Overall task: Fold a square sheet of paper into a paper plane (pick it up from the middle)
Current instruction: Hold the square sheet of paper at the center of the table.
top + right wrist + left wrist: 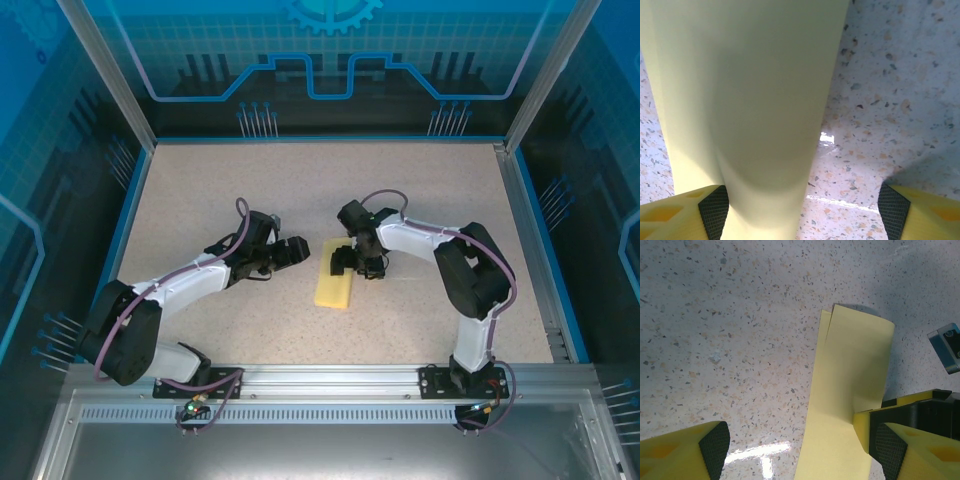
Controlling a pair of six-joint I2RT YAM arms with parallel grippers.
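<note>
One folded pale-yellow paper sheet is lying centred.
Bending inward are left arm and right arm; left gripper and right gripper are standing spread.

The left arm and the right arm wore white shells over their long links, with bulky black housings at the joints. A thin purplish cable ran along each arm and looped free near the wrist. Each black base was bolted to a silver rail, and small green and red lights glowed below the left one. The left pincer and right pincer had blocky yellow fingers faced with black, finely textured pads.
</note>
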